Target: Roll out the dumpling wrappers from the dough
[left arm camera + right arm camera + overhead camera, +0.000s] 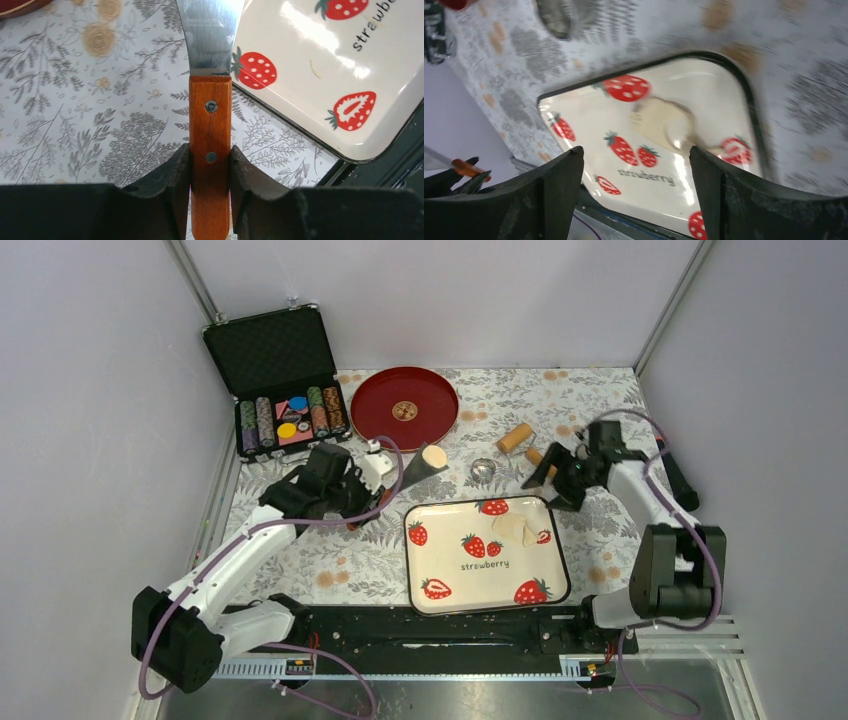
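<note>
L gripper (210, 160) clamps 1 scraper (210, 117); R gripper (635, 152) fingers apart.
1 wrapper (434, 455) on scraper; 1 dough sheet (515, 529) in tray (450, 585), near edge.

Soft, even white light from overhead fills the enclosure, so the top view is bright and sharp, with only faint shadows on the grey floral tablecloth (350, 560). In the left wrist view the glossy cream strawberry-printed tray (300, 85) throws back white glare patches, and the blade of the wooden-handled steel scraper (210, 45) gleams. The right wrist view is smeared with motion blur, leaving the pale-cream dough sheet (656, 120) and the small metal ring cutter (564, 17) soft-edged, with a bright glare streak at the dough's edge.
</note>
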Robot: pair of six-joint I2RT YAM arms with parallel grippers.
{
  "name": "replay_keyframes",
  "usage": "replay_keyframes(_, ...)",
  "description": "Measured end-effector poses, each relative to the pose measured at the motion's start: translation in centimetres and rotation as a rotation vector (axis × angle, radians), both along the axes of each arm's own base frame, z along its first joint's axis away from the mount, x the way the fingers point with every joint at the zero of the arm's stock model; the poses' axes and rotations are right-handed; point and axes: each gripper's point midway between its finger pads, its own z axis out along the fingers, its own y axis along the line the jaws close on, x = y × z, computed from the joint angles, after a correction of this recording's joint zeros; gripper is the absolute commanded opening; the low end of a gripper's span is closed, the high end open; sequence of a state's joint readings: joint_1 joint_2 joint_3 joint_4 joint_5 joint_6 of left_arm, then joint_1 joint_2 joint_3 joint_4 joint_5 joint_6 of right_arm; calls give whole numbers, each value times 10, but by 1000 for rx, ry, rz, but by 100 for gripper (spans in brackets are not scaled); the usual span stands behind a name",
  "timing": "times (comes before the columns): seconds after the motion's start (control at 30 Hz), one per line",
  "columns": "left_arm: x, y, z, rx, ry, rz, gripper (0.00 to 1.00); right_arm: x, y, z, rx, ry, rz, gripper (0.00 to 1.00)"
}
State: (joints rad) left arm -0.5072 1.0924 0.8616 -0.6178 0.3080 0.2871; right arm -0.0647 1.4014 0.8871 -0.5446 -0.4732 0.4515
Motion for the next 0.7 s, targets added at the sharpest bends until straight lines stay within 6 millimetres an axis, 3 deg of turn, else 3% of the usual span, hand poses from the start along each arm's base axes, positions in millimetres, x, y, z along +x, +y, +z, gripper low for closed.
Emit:
replay_keyframes(0.17, 15, 16, 5, -6, -3, 104, 0, 46, 67, 24, 27, -34, 164, 80)
replay_keyframes(0.4, 34, 37, 9, -24, -7, 248, 0, 115, 157, 35, 88, -50, 266, 72)
replay_keyframes(0.47, 38, 39, 11, -36, -14, 270, 0, 135, 178, 35, 110, -55, 267, 68)
replay_keyframes(0.57, 42, 40, 14, -51, -22, 285, 0, 164, 208, 31, 154, -52, 247, 54)
replay_keyframes(0.7, 45, 39, 17, -72, -29, 290, 0, 191, 238, 11, 229, -10, 177, 42)
